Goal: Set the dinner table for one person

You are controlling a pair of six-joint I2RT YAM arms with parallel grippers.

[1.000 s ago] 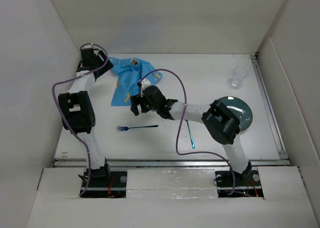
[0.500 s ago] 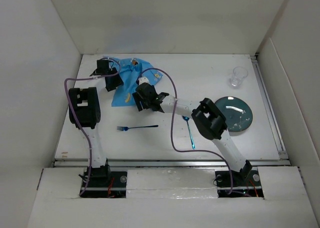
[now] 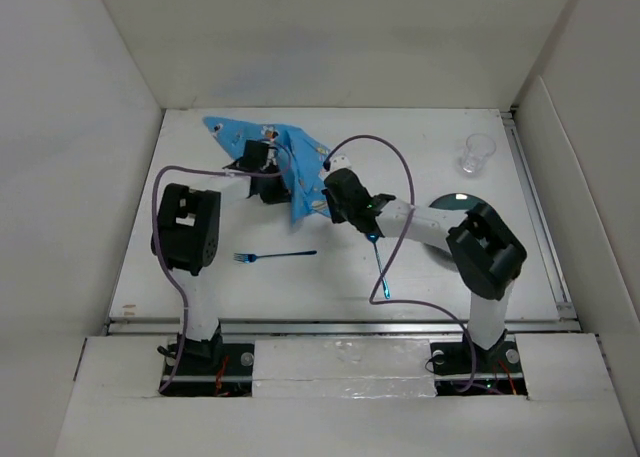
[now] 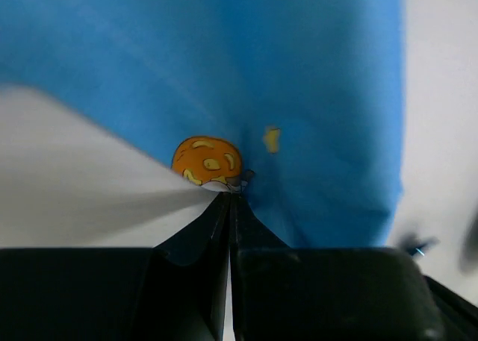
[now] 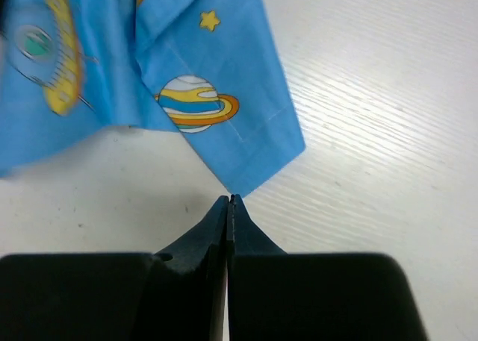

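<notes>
"Dinner table (image 3: 300,287) — where is it lying, and what is going on upon it?"

"It is filling the top view as the white walled surface ahead of both arm bases. The blue placemat (image 3: 303,182) is sitting toward its far left, partly bunched and stretched between the two arms."

"How are the fingers standing?"

"The left gripper (image 4: 230,195) is showing its fingers pressed fully together, nipping a fold of the placemat at the tips. The right gripper (image 5: 228,199) is likewise fully closed, with one corner of the placemat meeting its tips. It is appearing to pinch that corner, though only by a sliver."

"What is the step in hand calling for?"

"Judging from the layout, the arms are spreading the placemat. Recommended procedure: keep both pinches firm, draw the held points apart evenly until the cloth is going taut, lower it flat and square to the near edge, and release only once it is lying smooth. The right hold is looking marginal — a sharp pull is likely to slip it. The fork (image 3: 275,256) and spoon (image 3: 381,267) are lying just nearward of the cloth, so route the sweep clear of them."

"Counts?"

"One placemat, one fork, one spoon, one plate (image 3: 458,200) partly hidden behind the right arm, one glass (image 3: 478,154) at far right, two grippers."
</notes>
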